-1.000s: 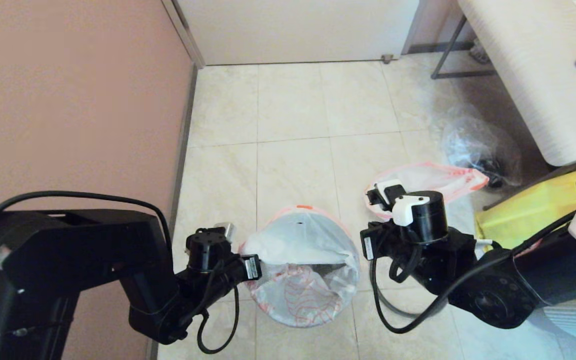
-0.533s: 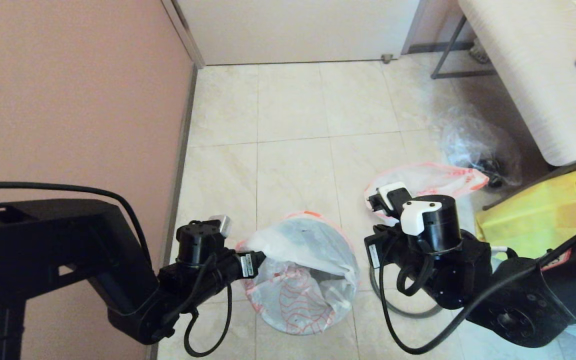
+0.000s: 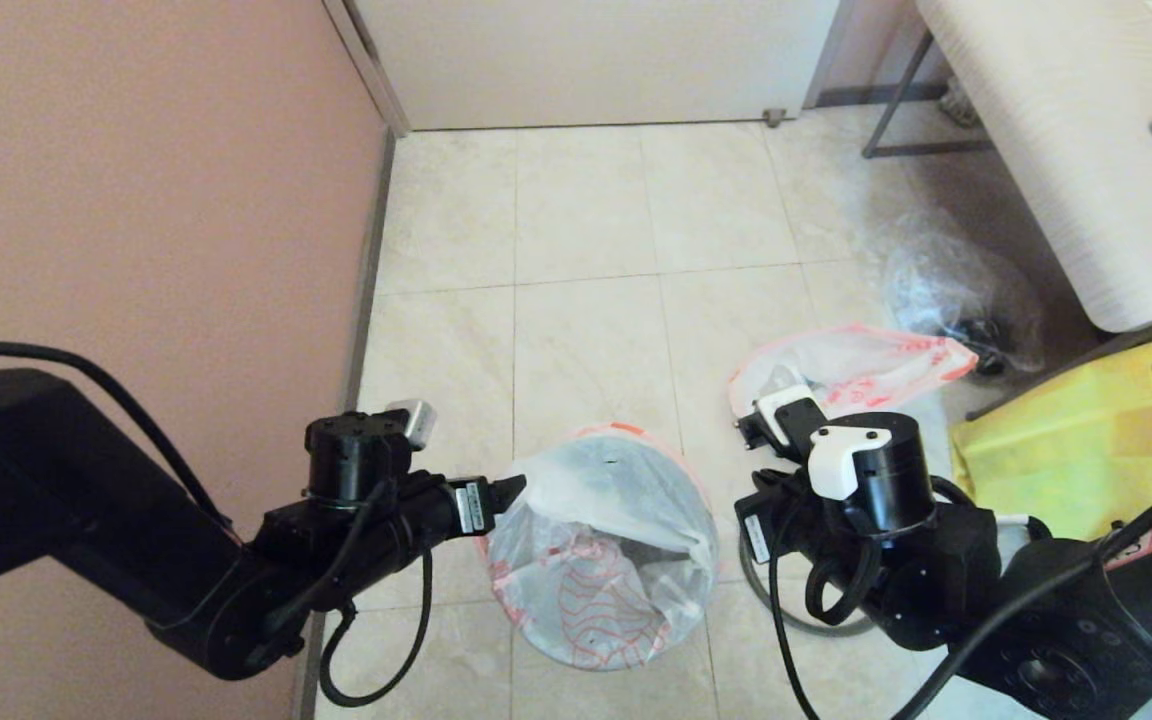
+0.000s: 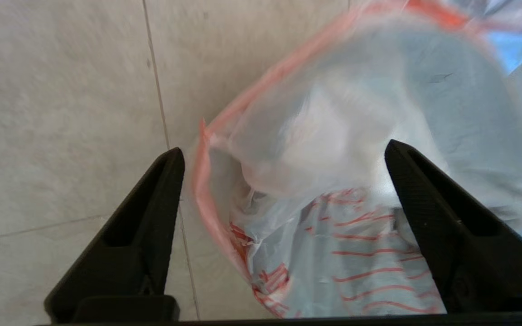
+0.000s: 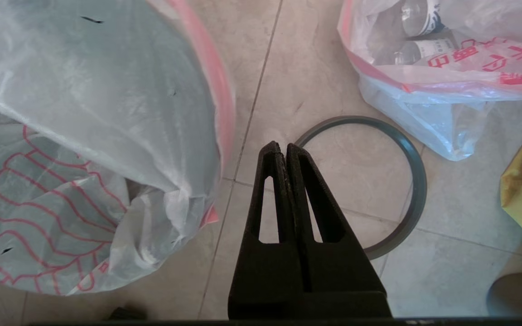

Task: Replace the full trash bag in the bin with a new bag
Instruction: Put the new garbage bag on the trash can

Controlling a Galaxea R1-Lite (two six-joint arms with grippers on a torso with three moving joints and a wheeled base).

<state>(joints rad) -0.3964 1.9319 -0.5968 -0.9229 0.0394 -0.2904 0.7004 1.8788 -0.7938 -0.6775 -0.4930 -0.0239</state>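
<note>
On the pale tiled floor point(image 3: 586, 340), the thin white plastic new bag with red line drawings point(image 3: 601, 560) lines the bin. The left pincer point(image 4: 283, 181) gapes wide at its rim, holding nothing. The right pincer point(image 5: 283, 151) hangs pressed together, empty, over the thin dark-grey rim ring point(image 5: 417, 181); the lumpy see-through full trash bag point(image 3: 856, 365) lies beyond.

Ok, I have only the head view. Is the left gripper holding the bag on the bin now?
Observer: No. The left gripper is wide open; the new bag edge sits between its fingers, not pinched.
Operator: And the right one?
Observer: The right gripper is shut and empty.
Operator: Where is the ring?
Observer: The ring lies flat on the floor between the new bag and the full trash bag, just ahead of the right gripper.
</note>
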